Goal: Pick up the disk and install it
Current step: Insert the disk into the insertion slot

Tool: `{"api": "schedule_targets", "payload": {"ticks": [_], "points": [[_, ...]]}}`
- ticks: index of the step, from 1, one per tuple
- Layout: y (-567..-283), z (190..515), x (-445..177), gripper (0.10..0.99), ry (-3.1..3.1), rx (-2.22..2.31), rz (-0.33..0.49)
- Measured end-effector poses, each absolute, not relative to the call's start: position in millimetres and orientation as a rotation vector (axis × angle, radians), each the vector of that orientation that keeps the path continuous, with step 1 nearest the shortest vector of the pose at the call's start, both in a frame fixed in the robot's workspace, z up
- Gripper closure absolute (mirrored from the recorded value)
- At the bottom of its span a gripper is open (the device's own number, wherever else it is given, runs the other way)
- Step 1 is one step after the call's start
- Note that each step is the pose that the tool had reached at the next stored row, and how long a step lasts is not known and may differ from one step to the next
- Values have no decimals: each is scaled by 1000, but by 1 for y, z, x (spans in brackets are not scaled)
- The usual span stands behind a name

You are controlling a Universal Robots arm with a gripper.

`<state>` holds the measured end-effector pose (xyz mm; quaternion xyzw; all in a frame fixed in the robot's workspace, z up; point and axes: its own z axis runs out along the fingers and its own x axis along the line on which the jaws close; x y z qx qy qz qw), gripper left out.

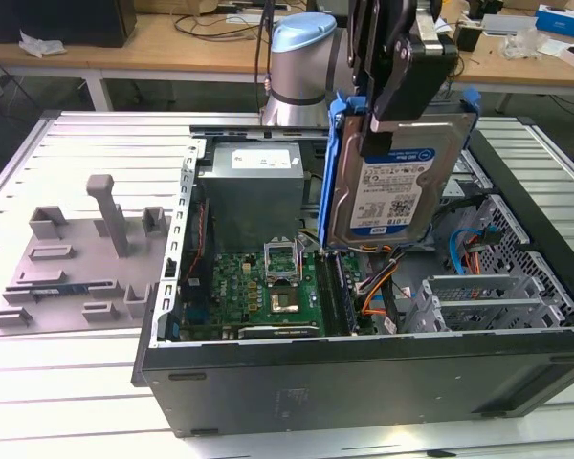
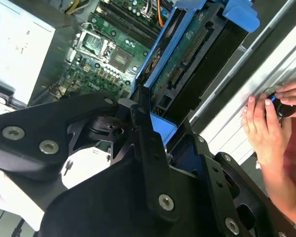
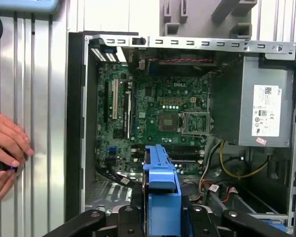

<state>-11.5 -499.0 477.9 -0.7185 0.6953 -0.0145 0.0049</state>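
Holding disk (image 1: 399, 186) upright, gripper (image 1: 394, 120) above open case (image 1: 364, 382).

tool (image 2: 160, 126) clamping disk (image 2: 197, 54), motherboard (image 2: 113, 54) beyond, hand (image 2: 266, 123) nearby

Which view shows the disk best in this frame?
The exterior view: the disk hangs roughly upright in the gripper above the open computer case, label face and blue carrier plain. The second wrist view shows its circuit-board side obliquely; the first wrist view shows its blue carrier edge-on.
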Motion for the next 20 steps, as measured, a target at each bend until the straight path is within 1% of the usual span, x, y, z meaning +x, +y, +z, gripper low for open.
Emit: {"api": "schedule_targets", "payload": {"ticks": [5, 12, 20], "points": [[-509, 481, -12, 718, 2201, -2236, -36], [-511, 481, -11, 718, 2247, -2192, -35], [-523, 480, 16, 718, 2255, -2191, -27]]}}
